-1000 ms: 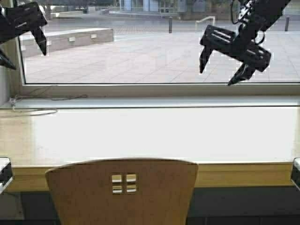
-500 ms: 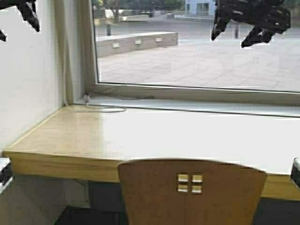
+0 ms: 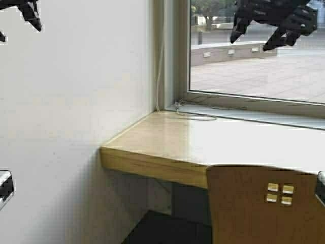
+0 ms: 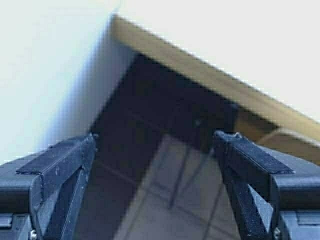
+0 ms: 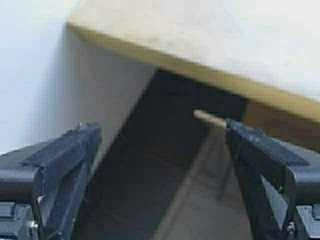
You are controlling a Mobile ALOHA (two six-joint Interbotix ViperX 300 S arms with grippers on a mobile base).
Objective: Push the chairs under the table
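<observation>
The tabletop is a long pale slab with a glossy, reflective upper face and a thick yellowish-wood front edge. In the high view its left end butts against a plain white wall. Its far side runs along the sill of a large window, through which grey paving and a low stone bench show. A thin pale cable lies in a loop on the tabletop near the window corner.

One chair stands at the lower right of the high view. It is tan moulded plywood with a smooth curved backrest. Four small square holes pierce the backrest in a two-by-two block. The backrest's top edge overlaps the front edge of the tabletop. The seat and legs are out of view there.

The left tool is raised at the upper left of the high view, in front of the wall. The right tool is raised at the upper right, in front of the window. Both are black and angular.

In the left wrist view the left tool has its ridged fingers spread wide with nothing between them. Thin grey legs show over a tiled floor beneath the table's edge. In the right wrist view the right tool is likewise spread wide and holds nothing.
</observation>
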